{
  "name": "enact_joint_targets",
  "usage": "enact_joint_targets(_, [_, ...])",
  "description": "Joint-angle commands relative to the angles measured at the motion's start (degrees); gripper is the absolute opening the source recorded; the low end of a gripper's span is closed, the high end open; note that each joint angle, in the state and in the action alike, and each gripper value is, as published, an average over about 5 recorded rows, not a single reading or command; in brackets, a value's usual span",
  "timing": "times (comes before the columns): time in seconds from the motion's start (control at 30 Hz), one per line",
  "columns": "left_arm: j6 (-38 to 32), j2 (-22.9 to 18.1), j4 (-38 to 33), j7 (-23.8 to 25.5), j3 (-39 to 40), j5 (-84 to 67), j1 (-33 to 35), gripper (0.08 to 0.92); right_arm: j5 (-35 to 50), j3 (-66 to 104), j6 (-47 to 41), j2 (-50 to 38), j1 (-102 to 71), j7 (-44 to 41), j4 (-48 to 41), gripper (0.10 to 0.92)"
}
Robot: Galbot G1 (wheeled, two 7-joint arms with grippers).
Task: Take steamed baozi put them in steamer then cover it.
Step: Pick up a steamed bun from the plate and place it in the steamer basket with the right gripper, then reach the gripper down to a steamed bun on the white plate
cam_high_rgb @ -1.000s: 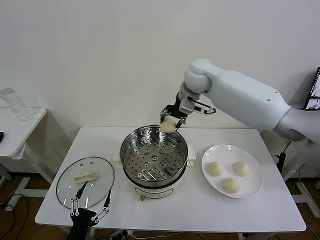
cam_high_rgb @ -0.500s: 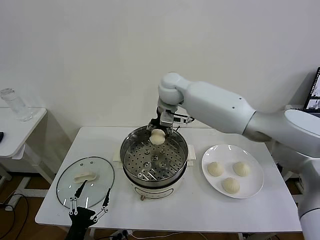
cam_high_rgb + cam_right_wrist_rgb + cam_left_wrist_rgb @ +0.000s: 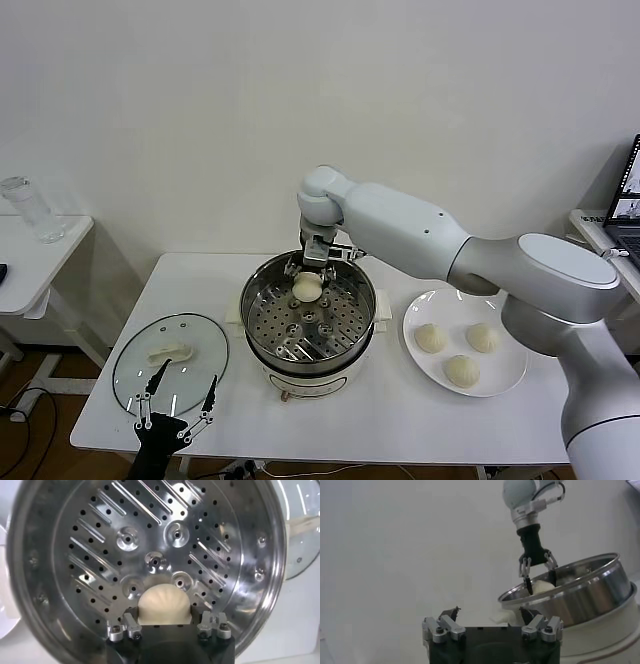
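Lowering since earlier: right gripper loosely pinching baozi inside steamer.

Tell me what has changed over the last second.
The right tool carried one baozi leftward from above the steamer's back rim and down into the pot, over its perforated tray. Unchanged: three baozi on the plate, the cover on the table, and the left tool beside it.
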Motion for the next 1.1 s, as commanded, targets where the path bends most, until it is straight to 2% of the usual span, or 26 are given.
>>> enact_joint_targets(0.03, [-0.1,0.0,0.0,0.0,0.0,0.0,0.0,0.823,-1.5,0.5,0.6,1.9,-1.1,0.4,-3.1,0.752])
enact_joint_targets(0.13, [-0.1,0.0,0.0,0.0,-0.1,0.0,0.0,0.823,0.8,0.2,0.0,1.3,-0.9,0.5,-2.4,0.806])
enact_joint_targets(0.33, [-0.1,0.0,-0.1,-0.1,-0.2,0.0,0.0,0.823,11.3,1.5,-5.0,-4.9,2.9,-1.6,4.8,0.822])
enact_joint_targets(0.5, [0.1,0.3,-0.3,-0.1,-0.4,0.1,0.2,0.823,28.5,-3.1,-15.7,-16.7,12.6,-4.0,11.5,0.823])
enact_joint_targets(0.57, [0.2,0.6,-0.4,-0.1,-0.4,0.1,0.2,0.823,35.1,-5.6,-20.6,-20.9,16.3,-3.1,11.9,0.823])
enact_joint_targets(0.7, [0.4,1.5,-0.5,-0.1,-0.2,0.3,0.1,0.823,43.0,-10.9,-30.4,-28.7,20.2,-0.4,10.1,0.823])
enact_joint_targets(0.9, [0.4,1.6,-1.1,-0.2,0.3,0.5,0.0,0.823,46.3,-18.7,-37.7,-36.3,18.1,3.0,6.5,0.823])
enact_joint_targets(1.1, [0.2,1.6,-1.0,-0.3,0.8,1.0,0.0,0.823,48.0,-22.8,-41.3,-38.7,12.3,5.3,6.5,0.823])
